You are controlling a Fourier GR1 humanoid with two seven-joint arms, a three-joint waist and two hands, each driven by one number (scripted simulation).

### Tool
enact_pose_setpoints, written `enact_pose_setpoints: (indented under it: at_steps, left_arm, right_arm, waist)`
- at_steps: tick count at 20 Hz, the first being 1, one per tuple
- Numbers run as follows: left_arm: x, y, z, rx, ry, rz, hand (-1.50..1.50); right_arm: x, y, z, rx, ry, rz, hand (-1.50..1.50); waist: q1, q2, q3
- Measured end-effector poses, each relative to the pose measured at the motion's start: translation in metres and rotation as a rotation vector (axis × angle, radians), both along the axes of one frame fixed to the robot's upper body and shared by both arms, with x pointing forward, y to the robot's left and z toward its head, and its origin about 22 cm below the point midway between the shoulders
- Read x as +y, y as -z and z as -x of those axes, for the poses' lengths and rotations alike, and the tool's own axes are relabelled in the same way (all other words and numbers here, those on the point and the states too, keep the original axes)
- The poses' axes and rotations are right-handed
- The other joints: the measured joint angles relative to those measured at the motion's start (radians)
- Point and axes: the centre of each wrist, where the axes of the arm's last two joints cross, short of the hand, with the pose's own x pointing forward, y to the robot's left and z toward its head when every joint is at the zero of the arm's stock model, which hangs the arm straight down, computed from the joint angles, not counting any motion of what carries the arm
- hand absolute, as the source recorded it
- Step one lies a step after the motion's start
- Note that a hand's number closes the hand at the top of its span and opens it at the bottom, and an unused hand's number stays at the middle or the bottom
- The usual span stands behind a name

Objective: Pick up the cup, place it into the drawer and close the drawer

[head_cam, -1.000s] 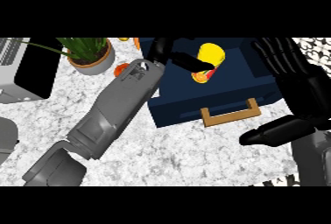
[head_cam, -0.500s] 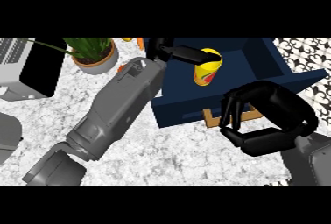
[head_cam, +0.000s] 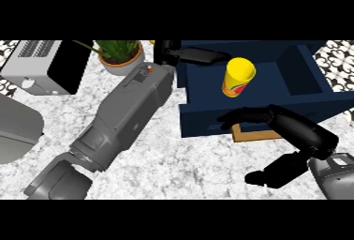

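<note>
Head view: a yellow cup [head_cam: 239,77] stands upright inside the open dark blue drawer [head_cam: 297,89]. The left hand [head_cam: 195,55] hovers open at the drawer's left side, fingers straight. The right hand [head_cam: 280,125] presses against the drawer front, fingers extended over its wooden handle [head_cam: 254,135]. A potted plant [head_cam: 119,54] stands nearby.

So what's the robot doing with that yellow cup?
The yellow cup already stands upright inside the open blue drawer. The left hand hovers at the drawer's left side, not holding the cup. The right hand is against the drawer's front by the wooden handle, probably about to push it closed.
</note>
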Motion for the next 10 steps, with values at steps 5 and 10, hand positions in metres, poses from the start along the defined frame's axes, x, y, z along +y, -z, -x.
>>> enact_pose_setpoints:
  at_steps: [5, 10]
  left_arm:
    - [0.01, 0.018, 0.003, -0.001, 0.004, 0.054, -1.5]
    - [0.02, 0.029, 0.006, 0.0, 0.015, 0.095, -1.5]
  right_arm:
    - [0.004, 0.045, -0.006, 0.002, 0.093, 0.125, -1.5]
    - [0.012, 0.094, -0.029, 0.045, 0.107, 0.255, 1.5]
  waist:
    - [0.052, -0.006, 0.0]
    - [0.102, -0.009, 0.0]
